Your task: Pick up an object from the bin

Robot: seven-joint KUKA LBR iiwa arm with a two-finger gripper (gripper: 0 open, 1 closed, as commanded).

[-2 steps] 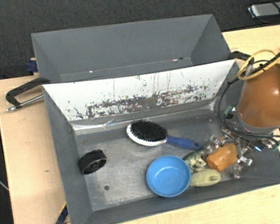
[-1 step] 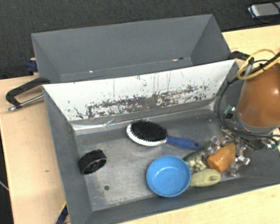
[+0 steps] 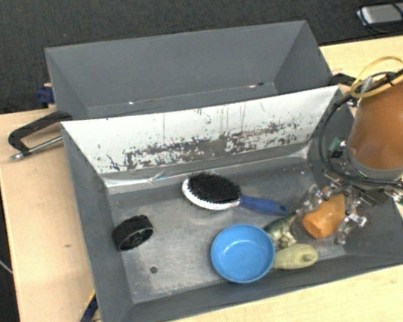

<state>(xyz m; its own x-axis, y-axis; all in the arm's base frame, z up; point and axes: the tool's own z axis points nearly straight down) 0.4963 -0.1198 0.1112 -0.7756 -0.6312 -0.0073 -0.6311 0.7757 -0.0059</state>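
**Friend:** What is the hand doing right now?

**Me:** I am looking at the gripper (image 3: 331, 215) down in the front right corner of the bin (image 3: 95, 212). Its fingers (image 3: 353, 221) are sitting on both sides of an orange lump (image 3: 320, 222), and I think they are squeezing it shut.

**Friend:** So how are you going to lift it well?

**Me:** I am thinking of going straight up, slowly. The lump is looking round and smooth, so it may be slipping if I am tilting or jerking. I am also watching the pale green lump (image 3: 294, 258) and the little spotted thing (image 3: 281, 233). They are lying just beside the orange one, and I am not wanting to drag them along.

**Friend:** Is the blue bowl (image 3: 242, 254) getting in the way?

**Me:** No, it is sitting a bit further left. The hairbrush (image 3: 212, 190) is lying behind it, and the black round thing (image 3: 133, 232) is resting far off on the left.

**Friend:** What is the floor like?

**Me:** It is looking like flat grey metal, hard and slippery, so things are likely sliding on it. The walls are sloping up and out.

**Friend:** Is there much room?

**Me:** Not much. The right wall and the front wall are standing close to the hand, so I am staying away from them going up.
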